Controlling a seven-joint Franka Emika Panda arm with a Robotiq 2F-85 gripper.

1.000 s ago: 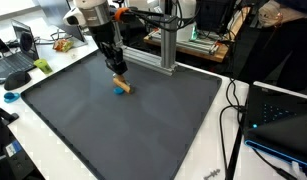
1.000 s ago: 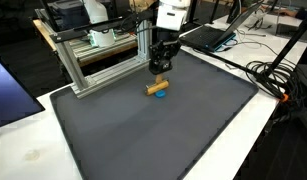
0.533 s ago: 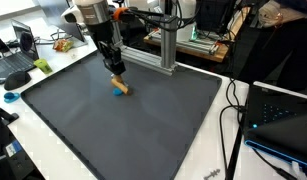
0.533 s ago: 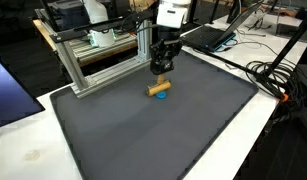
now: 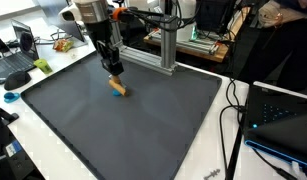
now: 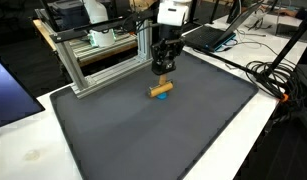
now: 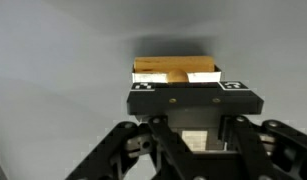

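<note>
Wooden roller (image 5: 118, 87) sits just beneath the jaws; their gap is hidden.

Both exterior views face the shared dark grey rectangular mat (image 5: 123, 125) from different angles; my wrist view looks close past my gripper (image 7: 175, 80)

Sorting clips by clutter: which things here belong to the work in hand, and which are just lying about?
In hand:
tool
wooden roller just below it
blue piece against the roller

Lying about:
dark mat
aluminium frame
laptop
cables
</note>
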